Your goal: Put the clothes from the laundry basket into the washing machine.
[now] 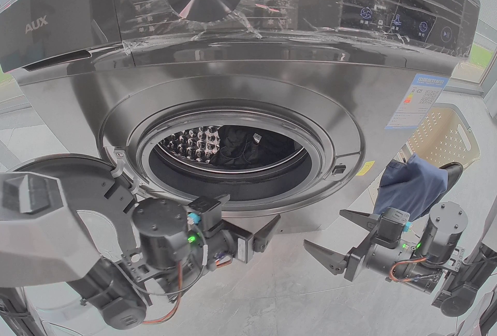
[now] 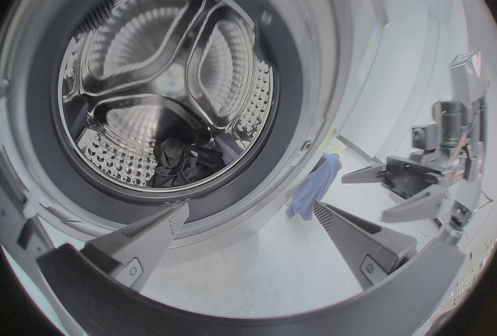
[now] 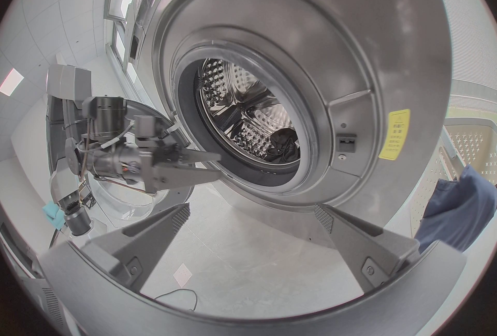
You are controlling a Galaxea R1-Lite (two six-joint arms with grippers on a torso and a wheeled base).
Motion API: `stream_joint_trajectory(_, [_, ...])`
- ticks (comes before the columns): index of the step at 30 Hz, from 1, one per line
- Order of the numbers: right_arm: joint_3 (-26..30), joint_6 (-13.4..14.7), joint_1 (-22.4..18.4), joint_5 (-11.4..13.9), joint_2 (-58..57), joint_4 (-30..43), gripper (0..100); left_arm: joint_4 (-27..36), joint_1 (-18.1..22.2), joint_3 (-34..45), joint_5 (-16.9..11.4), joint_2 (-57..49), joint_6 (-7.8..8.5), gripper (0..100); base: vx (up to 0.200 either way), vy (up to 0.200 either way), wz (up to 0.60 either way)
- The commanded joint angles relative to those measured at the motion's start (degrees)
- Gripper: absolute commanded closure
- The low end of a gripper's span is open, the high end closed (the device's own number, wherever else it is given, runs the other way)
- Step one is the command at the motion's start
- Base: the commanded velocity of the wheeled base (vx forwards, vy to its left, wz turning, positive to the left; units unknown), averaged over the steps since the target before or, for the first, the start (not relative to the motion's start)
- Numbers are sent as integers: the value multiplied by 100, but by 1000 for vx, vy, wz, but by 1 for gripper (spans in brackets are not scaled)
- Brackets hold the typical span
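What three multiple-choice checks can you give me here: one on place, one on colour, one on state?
1. Where is the black garment? A. in the drum B. on the floor C. on the door
2. What colour is the cloth at the basket? A. red B. blue C. white
3. How is the right tool? A. shut on cloth B. open, empty C. shut, empty
Answers: A, it lies on the drum's bottom; B, it is plainly blue; B, its fingers stand apart with nothing between them.
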Motion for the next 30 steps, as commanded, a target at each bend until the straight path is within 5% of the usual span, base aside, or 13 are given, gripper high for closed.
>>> stream_joint_trajectory(1, [600, 2, -37, -41, -832, 1, 0, -597, -324, 1237, -7, -1261, 30, 0, 0, 0, 0])
stream_joint_trajectory(6, [767, 20, -63, -234, -1104, 19, 0, -1072, -254, 1975, 55, -1542, 30, 0, -160, 0, 0])
stream_joint_trajectory(9, [811, 55, -362, -559, -1280, 71, 0, -1081, -166, 2336, 55, -1938, 21, 0, -200, 0, 0])
stream_joint_trajectory(15, [925, 55, -1012, -612, -1737, 221, 0, -1063, 133, 2714, 11, -2737, 82, 0, -200, 0, 0])
stream_joint_trajectory(19, [925, -7, -1496, -621, -2388, 985, 0, -958, 239, 2881, 46, -3080, 153, 0, -200, 0, 0])
stream_joint_trajectory(25, [925, 20, -1645, -656, -3618, 2436, 0, -26, 485, 2881, 46, -4038, 170, 0, -200, 0, 0])
stream_joint_trajectory(30, [925, 55, -1882, -867, -4928, 3798, 0, 1934, 643, 2872, 37, -5778, 144, 0, -160, 0, 0])
